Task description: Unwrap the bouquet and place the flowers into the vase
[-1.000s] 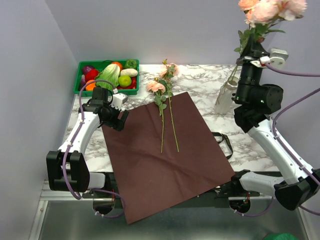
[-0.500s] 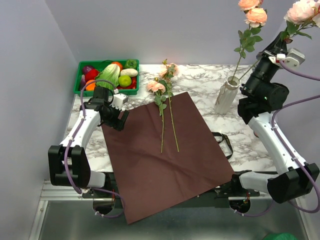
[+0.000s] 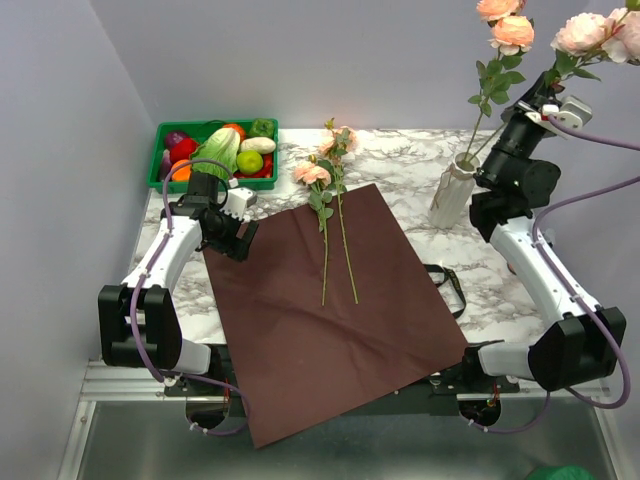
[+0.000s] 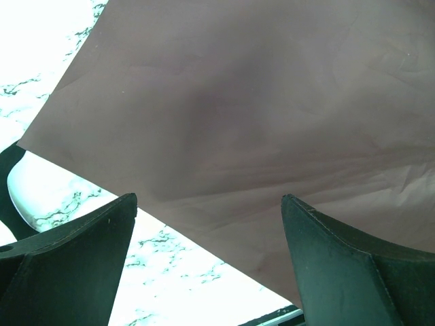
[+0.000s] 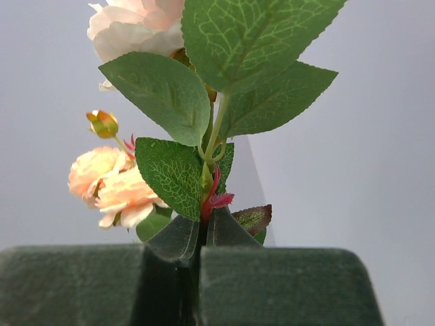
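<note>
So I'm partway through the vase-filling step. The wrapping's off: the big dark maroon paper sheet (image 3: 330, 330) lies flat on the white marbled surface (image 3: 400, 150), with the black ribbon (image 3: 450, 285) loose at its right edge. My right claw (image 5: 201, 272) is clenched on the thin green stem of a peach-pink rose (image 3: 585, 32), held up high just beside the small whitish-grey translucent vase (image 3: 452, 195), which has one rose (image 3: 512, 33) standing in it. My stem's lower end is in the neck already. Next move, I reckon: let go of the stem without tipping the vase. After that, two more long-stemmed roses (image 3: 325, 240) wait on the paper. My left claw (image 4: 207, 258) is spread wide, holding nothing, hovering over the paper's left corner. No brands, labels or writing I can read anywhere.
</note>
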`<state>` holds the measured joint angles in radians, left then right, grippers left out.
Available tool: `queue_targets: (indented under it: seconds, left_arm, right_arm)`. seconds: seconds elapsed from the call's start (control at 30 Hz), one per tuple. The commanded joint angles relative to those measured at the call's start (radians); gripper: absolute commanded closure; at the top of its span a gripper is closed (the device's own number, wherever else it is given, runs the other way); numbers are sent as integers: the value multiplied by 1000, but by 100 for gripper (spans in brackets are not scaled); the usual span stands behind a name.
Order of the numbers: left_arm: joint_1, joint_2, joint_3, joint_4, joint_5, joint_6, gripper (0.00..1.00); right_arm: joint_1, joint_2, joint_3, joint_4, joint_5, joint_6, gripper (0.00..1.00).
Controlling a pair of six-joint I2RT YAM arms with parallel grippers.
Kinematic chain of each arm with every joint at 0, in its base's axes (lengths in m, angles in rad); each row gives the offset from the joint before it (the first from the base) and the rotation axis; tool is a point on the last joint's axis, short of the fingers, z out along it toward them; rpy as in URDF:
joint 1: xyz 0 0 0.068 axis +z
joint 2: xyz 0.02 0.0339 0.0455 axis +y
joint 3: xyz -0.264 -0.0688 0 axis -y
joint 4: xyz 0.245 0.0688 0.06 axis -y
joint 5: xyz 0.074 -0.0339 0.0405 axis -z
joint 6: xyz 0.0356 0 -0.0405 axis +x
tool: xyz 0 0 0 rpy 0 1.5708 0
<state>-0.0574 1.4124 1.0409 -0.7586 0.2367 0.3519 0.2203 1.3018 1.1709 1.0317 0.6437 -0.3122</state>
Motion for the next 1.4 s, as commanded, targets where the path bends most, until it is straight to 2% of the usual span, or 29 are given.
queue_targets:
  seconds: [0.0,0.07,0.17,0.2,0.3,0.37,0.4,0.57,0.6,0.73,0.8,1.0,1.17,1.37]
  left_arm:
    - [13,3,27,-11,16,13,4]
    - [14,-3,24,-12,15,13,4]
    - [16,-9,18,-13,18,13,4]
    - [16,-10,18,-16,18,13,4]
    - [16,-24,16,-19,24,10,5]
    - [18,-35,10,-19,26,9,4]
    - [16,-39,5,-19,27,9,4]
    - [18,-62,-7,-22,35,4,4]
    - [18,-67,-10,-24,35,2,4]
    - [18,-89,-22,-21,39,-2,4]
    - [18,-95,-28,-22,42,-4,4]
    - [18,-115,-24,-28,47,-11,4]
    - [18,-130,-24,-34,47,-18,4]
    - [18,-133,-38,-28,38,-16,4]
  right_arm:
    - [-7,24,-36,39,39,42,99]
    - [-7,30,-53,33,40,45,97]
    - [-9,42,-42,-51,33,61,77]
    - [-7,44,-33,-140,37,74,64]
    - [-6,1,-42,-299,30,159,50]
    - [-7,-56,-62,-349,-19,215,43]
    - [-7,-74,-65,-420,-39,234,38]
    - [-6,-110,36,-682,-125,309,26]
    - [-7,-117,59,-788,-134,346,23]
    - [-6,-160,139,-1010,-191,442,19]
    - [2,-180,160,-1114,-286,487,18]
    - [166,-182,141,-1167,-320,389,14]
    - [266,-70,154,-1257,-395,396,14]
    - [301,175,202,-1386,-469,465,18]
